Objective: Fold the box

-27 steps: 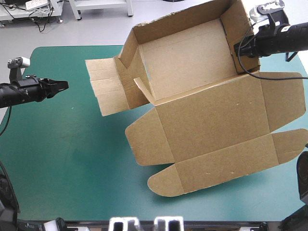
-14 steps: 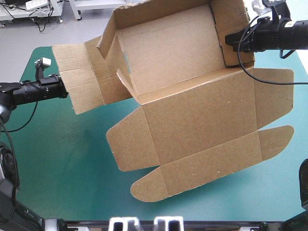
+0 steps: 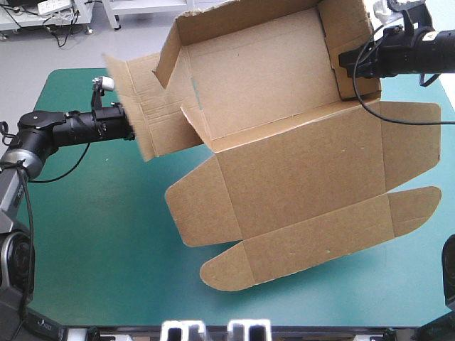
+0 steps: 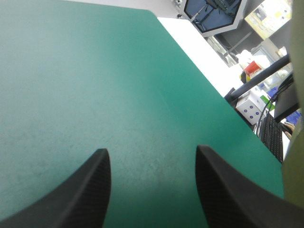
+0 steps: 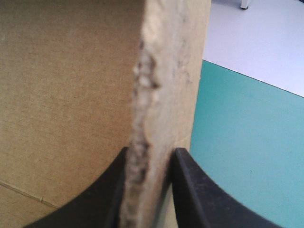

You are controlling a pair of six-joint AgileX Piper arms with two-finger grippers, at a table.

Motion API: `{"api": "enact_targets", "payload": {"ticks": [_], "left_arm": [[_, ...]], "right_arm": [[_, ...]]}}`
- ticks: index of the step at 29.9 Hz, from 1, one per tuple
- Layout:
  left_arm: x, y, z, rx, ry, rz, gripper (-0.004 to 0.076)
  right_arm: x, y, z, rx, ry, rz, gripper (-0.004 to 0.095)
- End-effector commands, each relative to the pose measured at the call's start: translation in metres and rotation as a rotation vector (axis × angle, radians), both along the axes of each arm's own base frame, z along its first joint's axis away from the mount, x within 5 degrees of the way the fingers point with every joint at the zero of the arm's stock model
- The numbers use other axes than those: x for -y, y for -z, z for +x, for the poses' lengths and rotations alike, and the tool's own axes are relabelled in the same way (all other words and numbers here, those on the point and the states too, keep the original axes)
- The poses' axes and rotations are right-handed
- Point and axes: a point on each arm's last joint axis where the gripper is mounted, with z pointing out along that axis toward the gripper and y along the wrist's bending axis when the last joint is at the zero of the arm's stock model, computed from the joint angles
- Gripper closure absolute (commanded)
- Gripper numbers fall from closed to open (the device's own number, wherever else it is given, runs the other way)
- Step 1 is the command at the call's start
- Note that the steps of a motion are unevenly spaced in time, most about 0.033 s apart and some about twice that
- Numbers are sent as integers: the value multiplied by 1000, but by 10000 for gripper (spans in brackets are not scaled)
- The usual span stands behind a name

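Note:
The brown box (image 3: 284,163) hangs tilted over the teal-green table, its tray walls raised and its lid panel and flaps spread flat toward the front. My right gripper (image 3: 346,64) grips the tray's right wall; in the right wrist view the gripper (image 5: 149,153) is shut on the box (image 5: 61,95), the wall's ragged edge between the black fingers. My left gripper (image 3: 128,126) sits at the outer edge of the box's loose left flap (image 3: 138,106). In its own view the left gripper (image 4: 152,154) is open with only table cover between the fingers, and a pale board edge (image 4: 295,142) stands beside it.
The teal-green cover (image 3: 92,234) lies bare under and in front of the left arm. The box's rounded front flaps (image 3: 234,270) hang low near the table's front right. Grey floor lies beyond the far edge.
My left gripper has travelled right across the table to the box's left flap, which now stands more upright. The right gripper has kept its hold, and the box has shifted left.

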Motion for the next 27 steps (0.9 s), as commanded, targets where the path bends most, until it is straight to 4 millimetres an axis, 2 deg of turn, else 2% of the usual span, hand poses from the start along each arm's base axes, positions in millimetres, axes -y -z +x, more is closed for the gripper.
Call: {"api": "enact_targets", "payload": {"ticks": [1,7,10,21,27], "left_arm": [[17,-53,-33,129,113,-92,332],[23,-80,-63,175,119,-67,332],[24,-90,-74,189,116,-61,332],[30,-102,-88,204,123,-82,332],[31,-109,-90,221,121,-143,332]], "right_arm": [[-3,-25,-22,76,-1,33,931],[-1,-20,-11,65,26,54,932],[-8,-15,-6,49,2,54,932],[-38,-1,13,55,5,-9,932],[-40,2,19,57,9,6,932]]}}
